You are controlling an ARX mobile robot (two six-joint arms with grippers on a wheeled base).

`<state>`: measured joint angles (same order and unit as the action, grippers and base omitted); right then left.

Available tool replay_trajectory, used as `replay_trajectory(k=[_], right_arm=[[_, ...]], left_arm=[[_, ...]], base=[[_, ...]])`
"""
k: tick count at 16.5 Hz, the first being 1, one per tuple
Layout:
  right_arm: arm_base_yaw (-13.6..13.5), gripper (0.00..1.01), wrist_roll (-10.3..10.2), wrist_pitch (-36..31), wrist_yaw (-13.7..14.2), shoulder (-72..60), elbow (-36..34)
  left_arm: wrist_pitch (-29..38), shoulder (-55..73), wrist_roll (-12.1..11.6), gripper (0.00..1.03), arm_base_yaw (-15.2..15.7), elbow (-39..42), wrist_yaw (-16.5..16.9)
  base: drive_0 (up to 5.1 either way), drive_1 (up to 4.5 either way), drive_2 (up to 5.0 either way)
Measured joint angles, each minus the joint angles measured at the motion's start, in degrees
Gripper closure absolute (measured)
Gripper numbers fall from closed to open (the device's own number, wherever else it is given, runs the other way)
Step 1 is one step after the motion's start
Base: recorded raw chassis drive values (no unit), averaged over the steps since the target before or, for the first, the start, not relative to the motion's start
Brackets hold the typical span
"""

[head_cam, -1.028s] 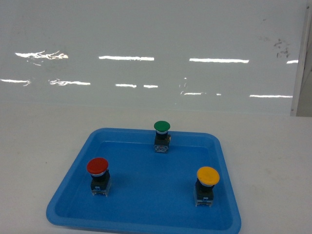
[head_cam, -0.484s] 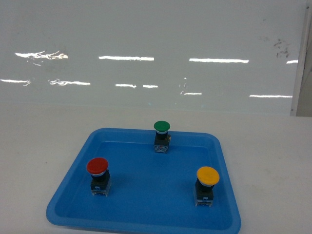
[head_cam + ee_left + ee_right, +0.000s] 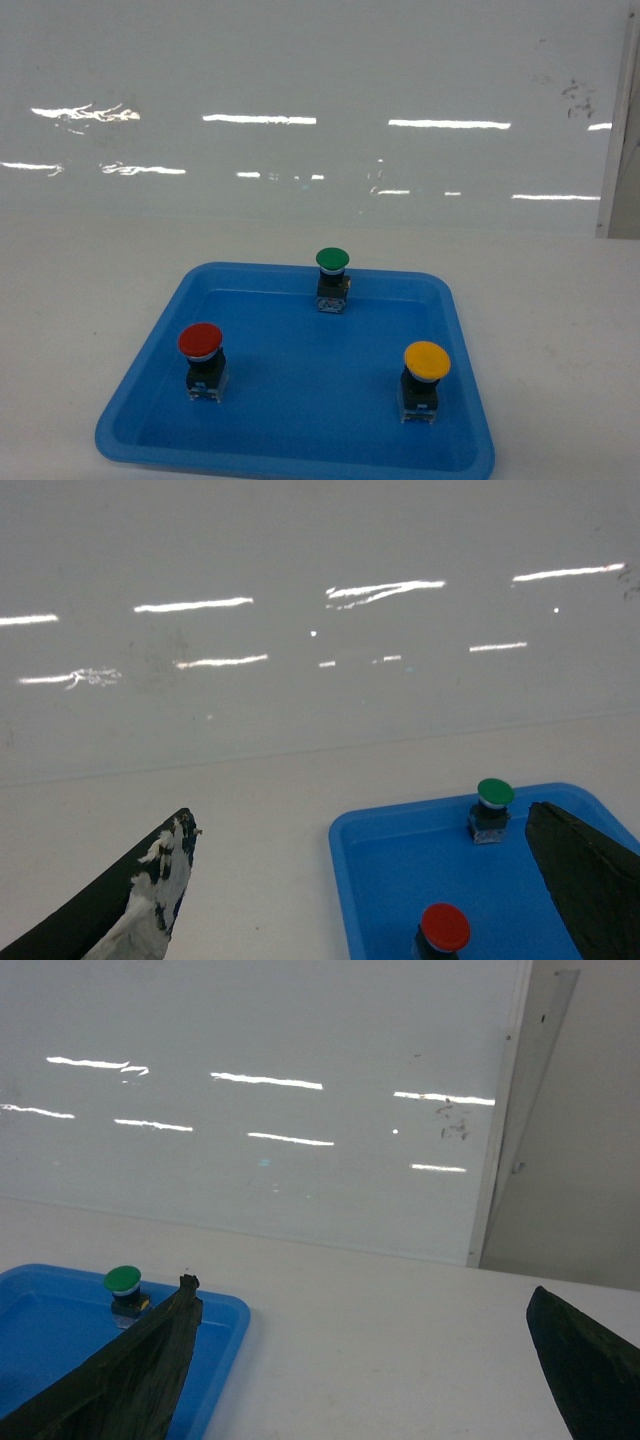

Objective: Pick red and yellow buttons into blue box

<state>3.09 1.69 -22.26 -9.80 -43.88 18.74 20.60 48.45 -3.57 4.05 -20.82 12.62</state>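
Work surface: white table point(image 3: 560, 330), backed by a glossy white wall panel point(image 3: 320, 100).
Tray: shallow blue tray point(image 3: 300, 400) resting flat on the table, centred low in the head view.
Red button point(image 3: 201, 345): upright on its block body inside the tray, at about 8 o'clock from the tray's middle, near the left edge. Also visible at the bottom of the left wrist view.
Yellow button point(image 3: 426, 364): upright inside the tray, at about 4 o'clock from the tray's middle, near the right edge.
Green button point(image 3: 332, 264): upright inside the tray at 12 o'clock, just beside the far edge.
Button spacing: all three stand well apart; none touches another.
Left gripper point(image 3: 370, 880): fingers spread wide and released, grasping nothing; off the tray, to its near left, the red button between the fingers in its own view.
Right gripper point(image 3: 370, 1345): fingers spread wide and released, grasping nothing; above bare table at 3 o'clock from the tray.
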Motion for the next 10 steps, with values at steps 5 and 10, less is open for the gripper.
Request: replay_trajectory(k=[5,10], right_arm=[[-4.94,0.03,1.57,-3.13,3.06,-8.48,4.98],[-5.7,0.03,3.21,-1.29,3.58,-8.37,5.03]], left_arm=[[7.54,20.28,-3.85,0.05,-1.77,-7.17,-3.19],[6.84,24.46,-5.95,0.05,-2.12,-8.2,-5.14]], base=[[0.0,0.0,0.0],[0.0,0.0,0.0]])
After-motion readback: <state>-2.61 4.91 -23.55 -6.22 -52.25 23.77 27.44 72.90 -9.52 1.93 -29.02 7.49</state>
